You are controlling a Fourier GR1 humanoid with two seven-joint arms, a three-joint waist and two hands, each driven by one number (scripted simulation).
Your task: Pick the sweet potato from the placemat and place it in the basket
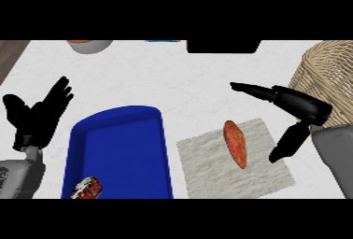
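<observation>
Sweet potato lies lengthwise on the placemat, just left of the open right hand, whose spread fingers and thumb seemingly bracket it for a grasp, basket behind that hand; the left hand rests open.

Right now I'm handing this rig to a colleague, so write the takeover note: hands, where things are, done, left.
Left hand: open, resting at the view's left edge, fingers up, holding nothing.
Right hand: open, fingers spread, beside the sweet potato, not touching it.
Sweet potato lies on the grey placemat, untouched.
Wicker basket stands at the right, behind the right hand.
Blue tray left of the placemat holds another item.
Done: nothing yet. Left: grasp, lift, place in basket.
</observation>
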